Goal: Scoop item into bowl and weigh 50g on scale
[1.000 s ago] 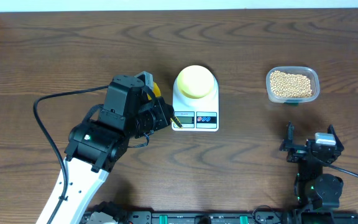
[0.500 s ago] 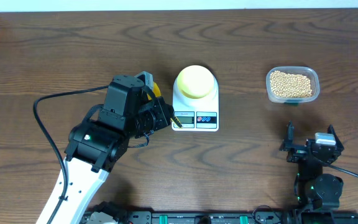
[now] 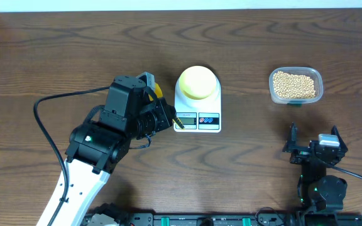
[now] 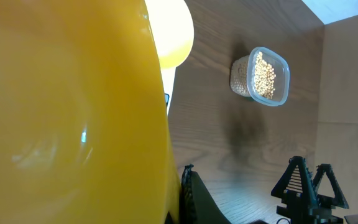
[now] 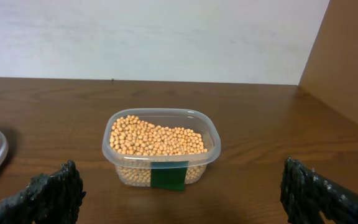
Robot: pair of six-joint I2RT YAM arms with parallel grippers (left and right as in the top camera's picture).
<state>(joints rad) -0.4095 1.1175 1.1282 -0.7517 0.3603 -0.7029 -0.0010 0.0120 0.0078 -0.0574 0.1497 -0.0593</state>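
The pale yellow-green bowl (image 3: pixel 197 82) stands on the white scale (image 3: pixel 198 119) in the overhead view. My left gripper (image 3: pixel 167 117) sits just left of the scale's front corner, shut on a bright yellow scoop (image 3: pixel 158 90). The scoop (image 4: pixel 67 112) fills the left half of the left wrist view, with one dark finger (image 4: pixel 194 199) against its edge and the bowl (image 4: pixel 174 31) behind it. Tan beans (image 3: pixel 294 84) fill a clear tub (image 3: pixel 318 80) at the right. My right gripper (image 3: pixel 313 141) rests near the front edge, open and holding nothing, facing the beans (image 5: pixel 157 138); its fingertips (image 5: pixel 48 193) stand wide apart.
A black cable (image 3: pixel 49 103) loops left of the left arm. A brown board (image 5: pixel 347 68) stands at the table's right side and a white wall (image 5: pixel 154 37) runs along the back. The tub bears a green label (image 5: pixel 168 175).
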